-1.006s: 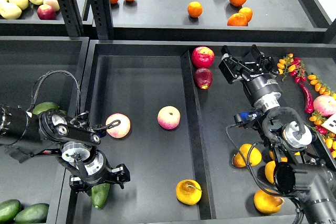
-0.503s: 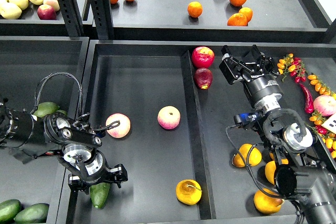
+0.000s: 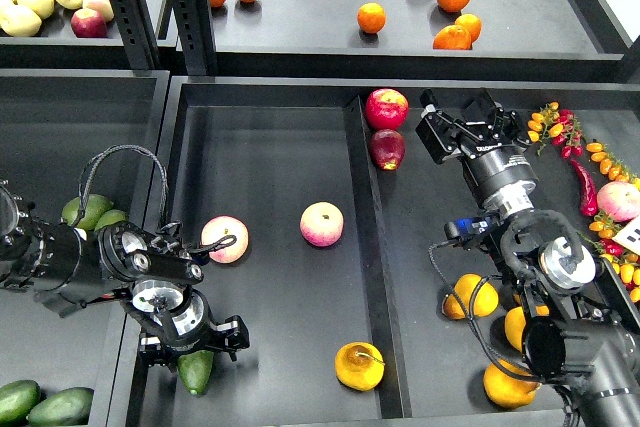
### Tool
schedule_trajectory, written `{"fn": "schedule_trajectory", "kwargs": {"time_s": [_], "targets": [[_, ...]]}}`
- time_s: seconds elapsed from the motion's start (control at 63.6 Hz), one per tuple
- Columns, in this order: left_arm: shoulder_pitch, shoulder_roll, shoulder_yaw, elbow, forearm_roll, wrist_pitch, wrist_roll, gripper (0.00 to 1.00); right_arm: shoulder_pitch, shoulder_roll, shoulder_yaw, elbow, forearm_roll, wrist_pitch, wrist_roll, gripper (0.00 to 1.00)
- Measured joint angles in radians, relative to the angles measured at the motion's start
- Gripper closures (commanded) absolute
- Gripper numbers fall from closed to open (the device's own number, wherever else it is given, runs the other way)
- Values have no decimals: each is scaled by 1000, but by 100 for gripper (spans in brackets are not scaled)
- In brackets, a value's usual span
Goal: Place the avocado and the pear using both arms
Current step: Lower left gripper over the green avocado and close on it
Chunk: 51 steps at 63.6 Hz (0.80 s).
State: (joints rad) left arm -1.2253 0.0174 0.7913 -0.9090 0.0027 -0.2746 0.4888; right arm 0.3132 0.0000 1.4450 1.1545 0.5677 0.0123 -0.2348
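The dark green avocado (image 3: 196, 372) lies at the front left of the middle tray (image 3: 270, 147), its top hidden under my left gripper (image 3: 195, 342). That gripper points down right over it with its fingers spread to either side, open. The yellow-orange pear (image 3: 358, 366) with a thin brown stem sits at the front of the same tray, near the divider. My right gripper (image 3: 462, 125) is open and empty over the right tray, just right of two red apples (image 3: 386, 109).
Two pink-yellow peaches (image 3: 225, 239) (image 3: 322, 224) lie mid-tray. Oranges (image 3: 470, 295) lie under my right arm. A few green avocados (image 3: 88, 211) (image 3: 40, 403) lie in the left tray. Chillies and small tomatoes (image 3: 575, 147) lie at the right. More oranges (image 3: 371, 17) sit on the back shelf.
My left arm has shifted slightly right and forward, and the avocado under it has nudged a little to the right. The right arm and pear have not moved.
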Motion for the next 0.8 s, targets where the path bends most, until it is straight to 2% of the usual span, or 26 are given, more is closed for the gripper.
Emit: {"fn": "schedule_trajectory", "kwargs": {"time_s": [0.283, 0.503, 0.801], "targets": [[12, -1, -2, 27, 1, -17, 0, 5, -4, 0, 0, 2, 4, 2, 0, 1], [24, -1, -4, 43, 1, -28, 0, 11, -16, 0, 0, 10, 6, 3, 0, 1], [26, -1, -9, 67, -2, -78, 0, 32, -28, 0, -1, 16, 7, 6, 0, 1]]}}
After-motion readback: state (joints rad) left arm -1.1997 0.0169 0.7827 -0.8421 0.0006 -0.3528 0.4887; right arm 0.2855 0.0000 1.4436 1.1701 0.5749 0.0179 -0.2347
